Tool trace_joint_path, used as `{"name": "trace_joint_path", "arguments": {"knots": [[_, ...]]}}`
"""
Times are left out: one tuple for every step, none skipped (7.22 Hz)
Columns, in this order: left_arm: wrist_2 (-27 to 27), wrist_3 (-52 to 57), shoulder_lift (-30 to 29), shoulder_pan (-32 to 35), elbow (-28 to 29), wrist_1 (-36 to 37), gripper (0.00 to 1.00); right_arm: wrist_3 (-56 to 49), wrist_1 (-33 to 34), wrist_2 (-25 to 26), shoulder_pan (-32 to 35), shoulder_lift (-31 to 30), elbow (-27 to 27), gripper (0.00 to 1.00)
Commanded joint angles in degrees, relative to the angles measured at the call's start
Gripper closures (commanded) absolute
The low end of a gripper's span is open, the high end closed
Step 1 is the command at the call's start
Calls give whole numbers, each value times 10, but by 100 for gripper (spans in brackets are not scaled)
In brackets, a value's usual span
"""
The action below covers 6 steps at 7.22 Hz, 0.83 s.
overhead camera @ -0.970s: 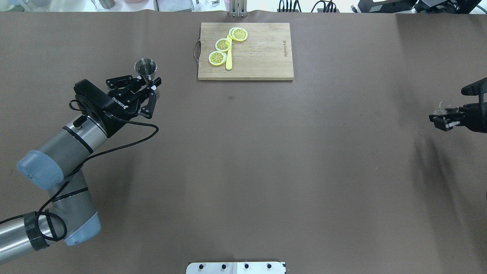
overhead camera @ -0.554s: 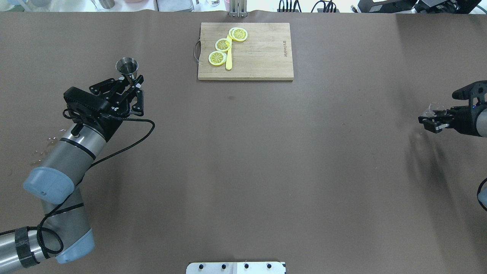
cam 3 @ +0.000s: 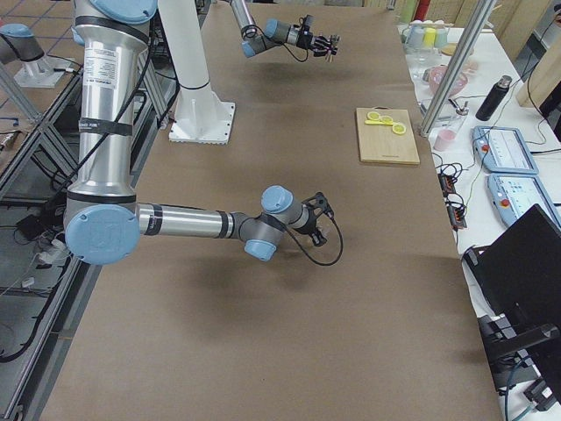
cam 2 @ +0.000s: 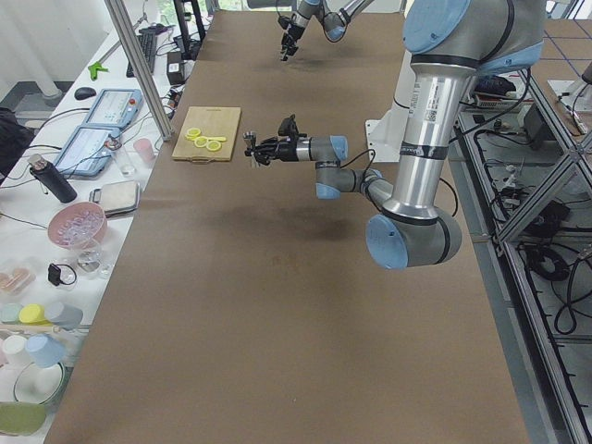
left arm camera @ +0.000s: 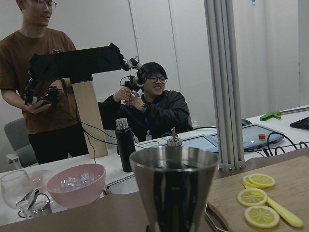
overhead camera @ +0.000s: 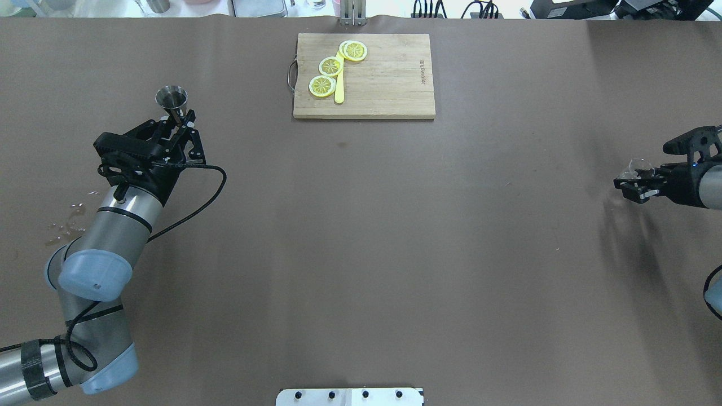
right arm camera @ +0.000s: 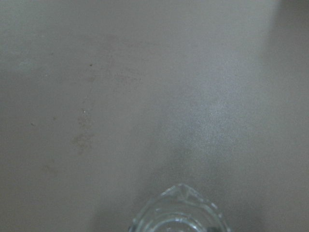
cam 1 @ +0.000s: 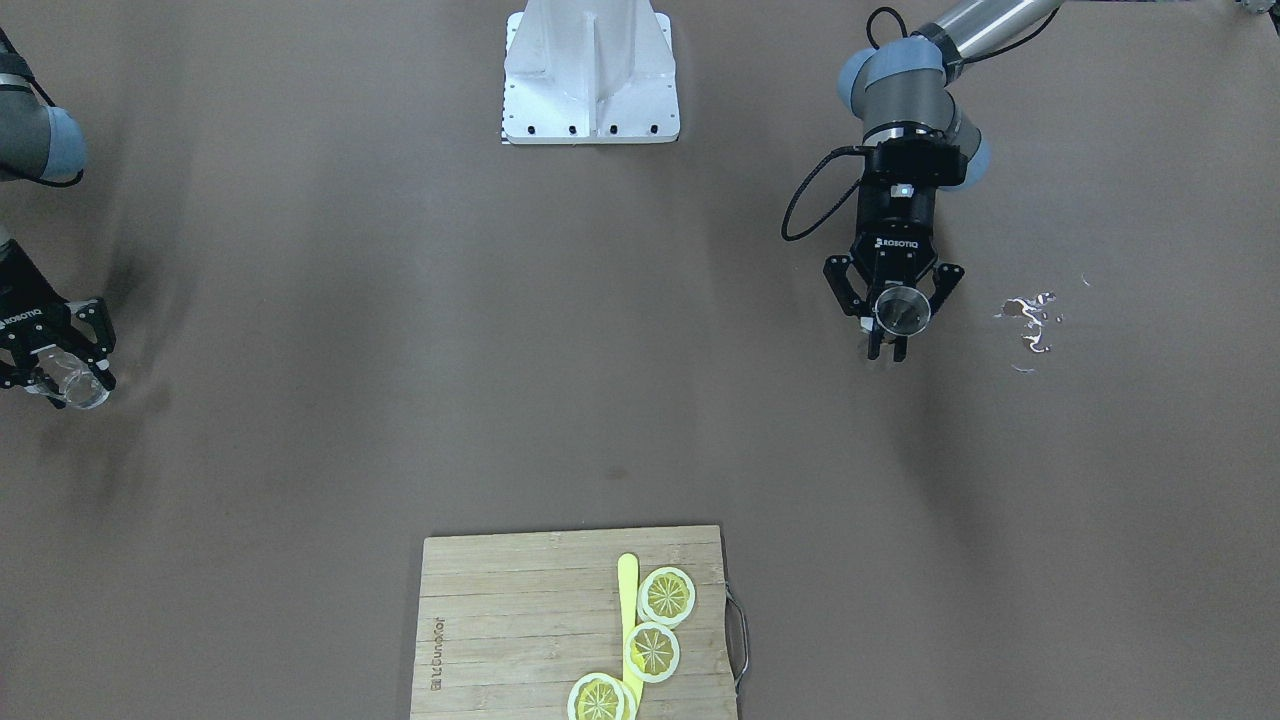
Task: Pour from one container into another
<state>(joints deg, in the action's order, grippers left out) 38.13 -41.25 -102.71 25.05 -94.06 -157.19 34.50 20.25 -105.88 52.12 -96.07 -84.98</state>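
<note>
A steel jigger (overhead camera: 171, 98) stands upright, held at its waist, with my left gripper (overhead camera: 179, 119) shut on it at the table's left side. Seen from the front, the jigger (cam 1: 900, 310) sits between the black fingers of the left gripper (cam 1: 888, 345). The lower middle of the left wrist view is filled by the jigger's cup (left arm camera: 174, 188). Far right, my right gripper (overhead camera: 630, 186) is shut on a small clear glass (overhead camera: 635, 166). That glass (cam 1: 78, 388) also shows in the front view in the right gripper (cam 1: 62, 385), and its rim (right arm camera: 178, 212) shows in the right wrist view.
A wooden cutting board (overhead camera: 389, 84) with three lemon slices (overhead camera: 330, 66) and a yellow knife (overhead camera: 339, 90) lies at the far middle. Spilled liquid (overhead camera: 67, 223) glistens on the brown table left of my left arm. The robot base plate (cam 1: 590, 70) stands at the near edge.
My left arm has swung to the left, carrying the jigger with it. My right gripper has moved inward to the left with the glass.
</note>
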Motion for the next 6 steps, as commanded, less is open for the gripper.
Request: {"name": "trace_joint_path", "arguments": {"knots": [[-41, -67, 8, -1, 5, 43, 100, -2, -2, 1, -9, 1, 8, 100], [-59, -82, 8, 1, 13, 49, 100, -2, -2, 3, -12, 1, 8, 100], [-66, -122, 9, 4, 22, 76, 100, -1, -2, 8, -19, 1, 9, 100], [-89, -173, 8, 8, 23, 138, 100, -1, -3, 8, -21, 1, 10, 100], [-93, -232, 2, 19, 23, 200, 100, -3, -3, 8, -21, 0, 10, 100], [-94, -300, 2, 27, 23, 257, 100, -3, -6, 8, -22, 0, 10, 100]]}}
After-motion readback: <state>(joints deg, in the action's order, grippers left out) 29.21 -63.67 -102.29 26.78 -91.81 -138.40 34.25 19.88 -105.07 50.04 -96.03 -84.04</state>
